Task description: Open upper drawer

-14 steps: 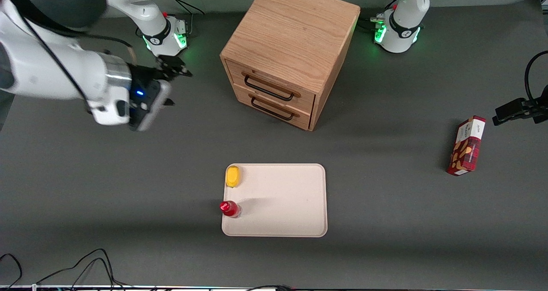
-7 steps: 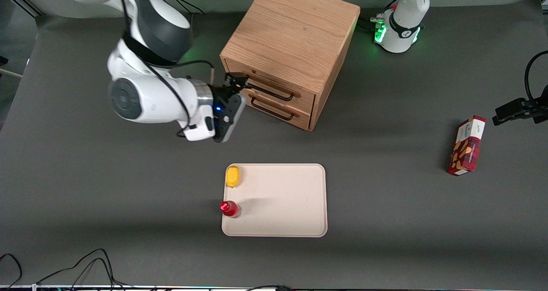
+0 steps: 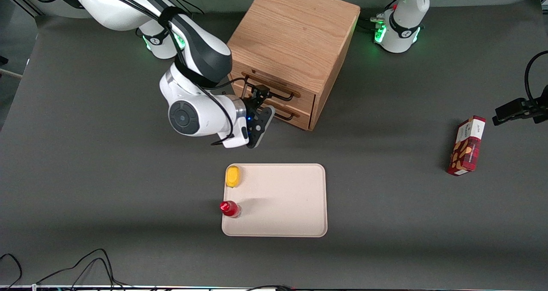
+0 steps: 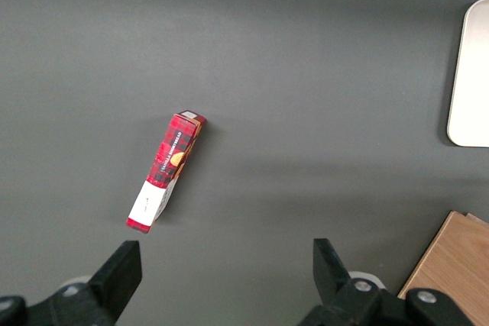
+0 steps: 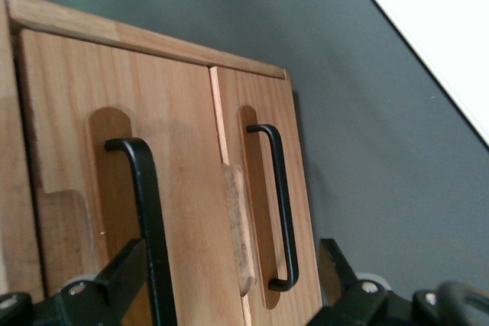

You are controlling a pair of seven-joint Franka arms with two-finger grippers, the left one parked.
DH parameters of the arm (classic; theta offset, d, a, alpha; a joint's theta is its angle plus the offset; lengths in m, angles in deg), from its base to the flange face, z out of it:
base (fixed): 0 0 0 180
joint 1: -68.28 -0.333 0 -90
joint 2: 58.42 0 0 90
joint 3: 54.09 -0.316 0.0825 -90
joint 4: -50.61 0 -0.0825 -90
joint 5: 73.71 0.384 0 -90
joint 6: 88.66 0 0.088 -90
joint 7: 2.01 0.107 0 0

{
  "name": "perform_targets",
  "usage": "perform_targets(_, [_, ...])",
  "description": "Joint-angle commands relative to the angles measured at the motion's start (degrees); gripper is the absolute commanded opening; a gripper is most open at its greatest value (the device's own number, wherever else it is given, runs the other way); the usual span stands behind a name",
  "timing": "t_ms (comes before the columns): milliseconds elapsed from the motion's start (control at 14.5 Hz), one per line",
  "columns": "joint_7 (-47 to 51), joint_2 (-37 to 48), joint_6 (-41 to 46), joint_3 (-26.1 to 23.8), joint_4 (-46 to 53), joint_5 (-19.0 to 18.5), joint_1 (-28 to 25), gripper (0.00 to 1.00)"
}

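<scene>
The wooden cabinet (image 3: pixel 295 30) stands at the back of the table, and both of its drawers are closed. The upper drawer (image 3: pixel 304 95) has a black wire handle (image 3: pixel 280 95). The lower drawer (image 3: pixel 299 112) sits beneath it. My right gripper (image 3: pixel 259 93) is open and empty. It hovers just in front of the drawer fronts, at about the height of the upper handle. In the right wrist view the upper handle (image 5: pixel 147 211) runs close to one fingertip (image 5: pixel 122 269). The lower handle (image 5: pixel 280 204) lies between the fingers. The gripper (image 5: pixel 229 269) holds nothing.
A cream tray (image 3: pixel 287 197) lies nearer the front camera, with a yellow object (image 3: pixel 233 176) and a red bottle (image 3: pixel 230 208) on it. Its edge shows in the right wrist view (image 5: pixel 435 28). A red box (image 3: pixel 466 145) lies toward the parked arm's end.
My right arm has swung from the working arm's end of the table across to the cabinet. The gripper now sits in front of the drawer fronts. The drawers have not moved.
</scene>
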Motion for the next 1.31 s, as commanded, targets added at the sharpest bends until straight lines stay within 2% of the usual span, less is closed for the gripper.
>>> perform_targets(0, [-0.3, 1.3, -1.3, -0.9, -2.9, -0.6, 0.1, 1.0])
perform_targets(690, [-0.7, 0.6, -4.5, -2.1, -5.6, -1.4, 0.6, 1.0])
perform_targets(828, [-0.9, -1.6, -4.8, -1.7, -3.7, -3.6, 1.5, 1.0])
perform_targets(1241, [-0.8, -8.3, -3.4, 1.4, 6.2, -3.7, 2.5, 1.0])
